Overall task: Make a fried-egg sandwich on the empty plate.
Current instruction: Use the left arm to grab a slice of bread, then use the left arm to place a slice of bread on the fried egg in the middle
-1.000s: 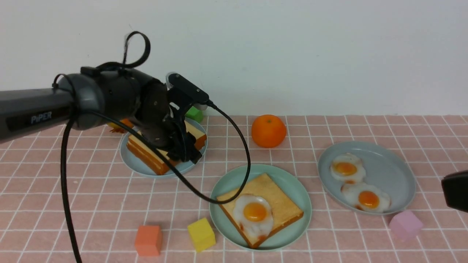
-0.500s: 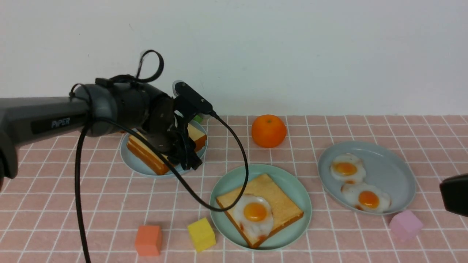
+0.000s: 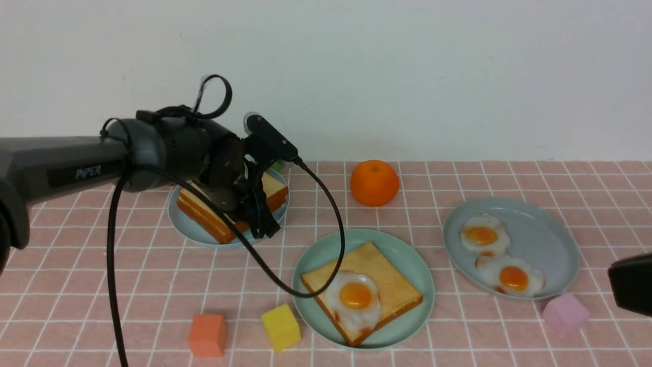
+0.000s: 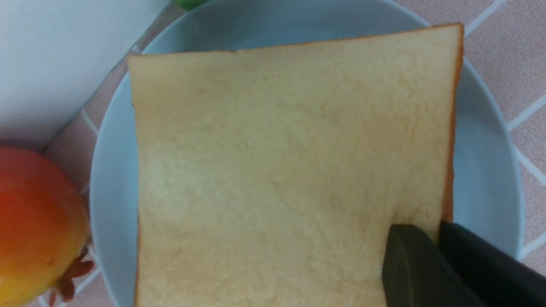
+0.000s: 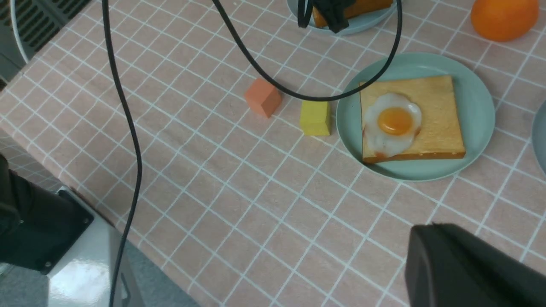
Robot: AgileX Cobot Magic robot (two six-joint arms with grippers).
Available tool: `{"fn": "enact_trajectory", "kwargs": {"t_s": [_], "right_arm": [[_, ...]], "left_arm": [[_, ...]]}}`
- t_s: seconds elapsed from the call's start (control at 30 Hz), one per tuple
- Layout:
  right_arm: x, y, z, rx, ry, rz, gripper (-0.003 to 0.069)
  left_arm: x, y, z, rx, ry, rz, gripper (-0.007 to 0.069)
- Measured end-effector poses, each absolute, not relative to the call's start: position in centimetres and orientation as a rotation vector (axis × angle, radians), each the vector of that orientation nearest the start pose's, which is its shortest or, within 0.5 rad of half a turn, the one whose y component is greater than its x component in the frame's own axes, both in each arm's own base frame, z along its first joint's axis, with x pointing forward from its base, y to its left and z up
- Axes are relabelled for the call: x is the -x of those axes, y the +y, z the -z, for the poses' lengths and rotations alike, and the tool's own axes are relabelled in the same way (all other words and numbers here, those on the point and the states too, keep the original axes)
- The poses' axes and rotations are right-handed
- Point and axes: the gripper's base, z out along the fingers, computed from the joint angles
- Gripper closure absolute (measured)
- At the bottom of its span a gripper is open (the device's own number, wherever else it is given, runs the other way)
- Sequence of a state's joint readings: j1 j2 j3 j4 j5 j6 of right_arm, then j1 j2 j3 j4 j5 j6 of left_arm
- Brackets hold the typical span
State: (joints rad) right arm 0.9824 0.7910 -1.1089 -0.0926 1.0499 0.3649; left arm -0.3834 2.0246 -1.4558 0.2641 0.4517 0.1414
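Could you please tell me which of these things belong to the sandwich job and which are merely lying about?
Job: mint-green plate; toast slice and fried egg on it; toast stack, its top slice pinched by the left gripper; spare eggs.
Lying about: orange; orange cube; yellow cube; pink cube; green block; red-yellow fruit.

Pink gridded cloth (image 3: 458, 336): mint-green plate (image 3: 407, 255), two blue-grey plates (image 3: 552, 237) (flanking it), orange (image 3: 374, 182), blocks (image 3: 280, 327).

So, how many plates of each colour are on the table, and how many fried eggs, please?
Mint-green plate: 1
Blue-grey plates: 2
Fried eggs: 3
Total: 6
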Motion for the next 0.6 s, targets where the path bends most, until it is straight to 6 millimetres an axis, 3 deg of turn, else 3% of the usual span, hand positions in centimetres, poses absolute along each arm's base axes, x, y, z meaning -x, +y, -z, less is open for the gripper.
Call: {"fn": "enact_trajectory", "kwargs": {"t_s": [0.13, 0.27, 0.33, 0.37, 0.4, 0.47, 0.6], "right_arm": [[-7.4, 9.9, -41.6, 0.701, 2.177, -0.626, 0.0641], [-7.5, 9.7, -41.5, 0.702, 2.177, -0.591, 0.0641], [-7.6, 9.2, -41.4, 0.702, 2.190, -0.532, 0.0641], [-7.6, 9.1, -41.3, 0.701, 2.196, -0.525, 0.0641], [-7.5, 8.6, -41.3, 0.684, 2.209, -0.496, 0.0641], [-7.2, 7.4, -41.3, 0.636, 2.226, -0.451, 0.0641], [-6.0, 4.4, -41.7, 0.515, 2.212, -0.415, 0.0641]], "left_arm": [[-41.2, -15.5, -21.5, -0.828, 2.301, -0.119, 0.0554], [-39.2, -15.1, -27.1, -0.728, 2.245, -0.050, 0.0568], [-37.2, -15.5, -29.9, -0.721, 2.232, 0.000, 0.0568], [-36.9, -15.7, -30.0, -0.725, 2.239, 0.014, 0.0568], [-35.3, -16.5, -31.4, -0.750, 2.229, 0.060, 0.0568], [-32.5, -18.5, -32.2, -0.828, 2.235, 0.154, 0.0568], [-27.6, -22.9, -31.1, -1.024, 2.276, 0.305, 0.0571]]}}
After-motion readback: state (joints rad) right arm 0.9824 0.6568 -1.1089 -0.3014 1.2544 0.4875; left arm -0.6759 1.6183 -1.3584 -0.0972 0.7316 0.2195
